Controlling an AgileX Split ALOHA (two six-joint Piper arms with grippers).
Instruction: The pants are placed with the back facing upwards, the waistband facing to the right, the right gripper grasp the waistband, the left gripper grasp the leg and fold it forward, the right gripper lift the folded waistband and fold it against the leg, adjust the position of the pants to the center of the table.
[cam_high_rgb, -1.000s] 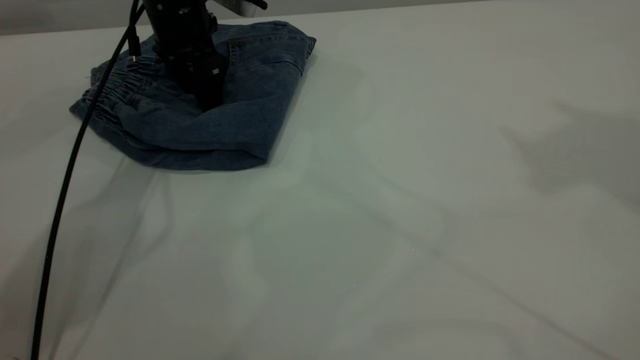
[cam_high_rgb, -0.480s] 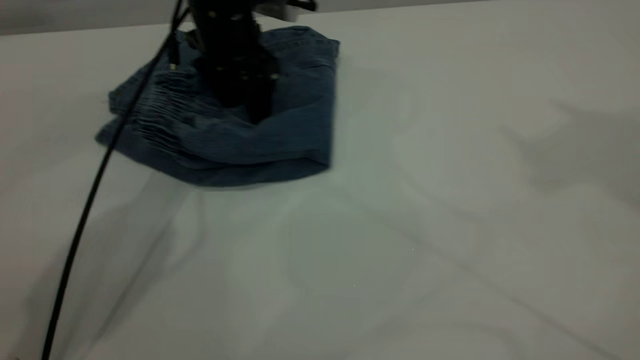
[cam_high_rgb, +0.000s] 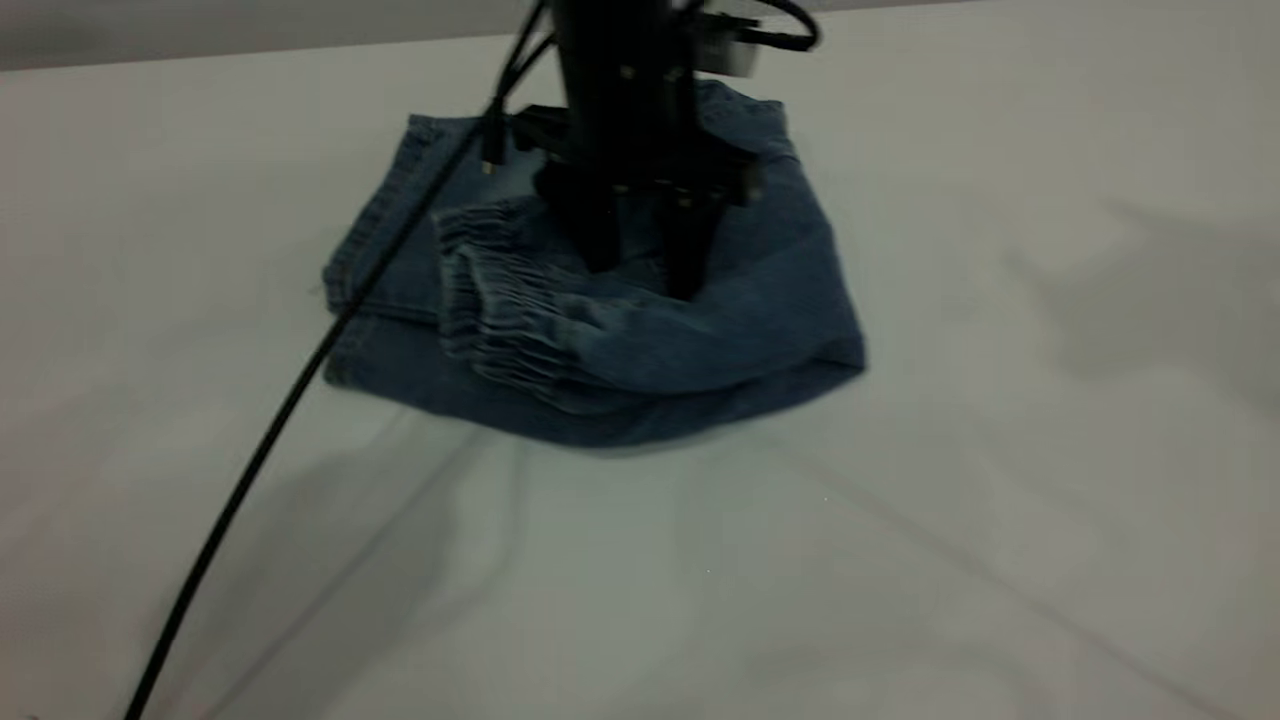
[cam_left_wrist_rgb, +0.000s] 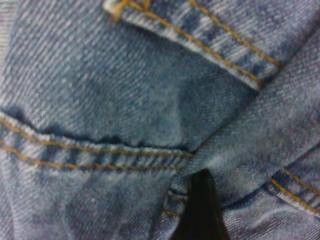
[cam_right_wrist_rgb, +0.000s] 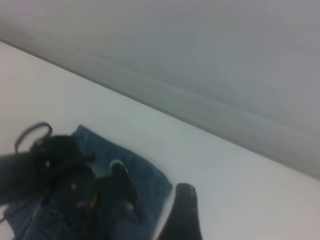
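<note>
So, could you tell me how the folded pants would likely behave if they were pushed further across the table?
The pants look floppy: the waistband is bunched, so layers may shift. On the smooth table they would probably slide as a bundle under the left end effector.

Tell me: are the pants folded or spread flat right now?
Folded. The pants lie as a compact layered bundle on the table, with the waistband turned over on top and the left gripper pressing down on them.

Folded blue denim pants (cam_high_rgb: 640, 350) lie on table (cam_high_rgb: 900, 500), ruched waistband (cam_high_rgb: 490, 310) on top.
</note>
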